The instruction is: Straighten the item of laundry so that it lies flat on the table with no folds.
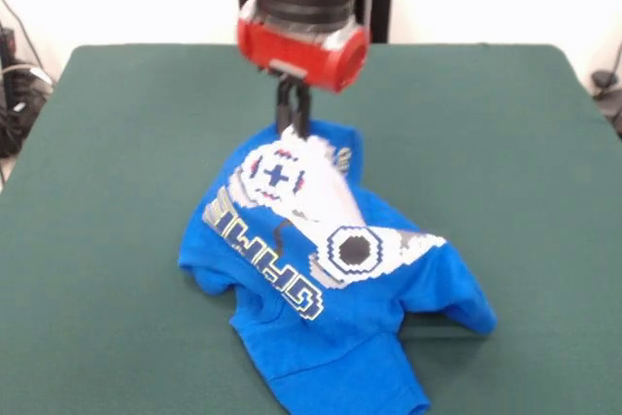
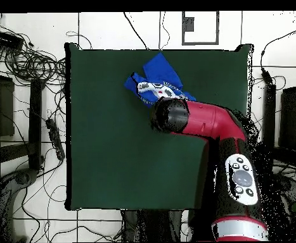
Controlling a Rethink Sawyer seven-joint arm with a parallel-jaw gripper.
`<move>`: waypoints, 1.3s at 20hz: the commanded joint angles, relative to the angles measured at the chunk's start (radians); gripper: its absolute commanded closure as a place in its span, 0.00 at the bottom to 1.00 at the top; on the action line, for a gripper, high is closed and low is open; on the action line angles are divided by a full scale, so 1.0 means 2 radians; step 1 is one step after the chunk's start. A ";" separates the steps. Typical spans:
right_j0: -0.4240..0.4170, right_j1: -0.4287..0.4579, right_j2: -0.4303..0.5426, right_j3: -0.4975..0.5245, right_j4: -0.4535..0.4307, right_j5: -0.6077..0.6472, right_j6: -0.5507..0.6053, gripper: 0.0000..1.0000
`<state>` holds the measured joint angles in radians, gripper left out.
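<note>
The bright blue T-shirt [image 1: 330, 289] lies crumpled on the green table [image 1: 117, 143], its white-grey controller print and yellow-outlined lettering bent over folds. Its far edge is drawn up into a peak. My gripper [image 1: 293, 121] hangs below the red wrist and is shut on that raised far edge of the shirt. A sleeve sticks out toward the front right. In the overhead view the shirt [image 2: 158, 71] lies near the table's [image 2: 112, 152] top edge, and the red arm [image 2: 207, 120] covers part of it and hides the gripper.
The table has wide bare felt to the left and right of the shirt. Cables [image 2: 33, 63] and equipment lie on the floor around the table. The robot's pedestal [image 2: 239, 190] stands at the table's edge.
</note>
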<state>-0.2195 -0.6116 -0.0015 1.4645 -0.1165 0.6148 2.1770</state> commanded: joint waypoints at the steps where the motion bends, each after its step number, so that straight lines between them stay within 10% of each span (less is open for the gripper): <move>1: 0.055 -0.036 0.041 0.071 0.032 0.067 0.058 1.00; 26: 0.122 -0.022 -0.011 0.061 0.087 0.045 0.128 1.00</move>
<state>-0.0339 -0.6840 -0.0262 1.4860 -0.0068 0.6265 2.1772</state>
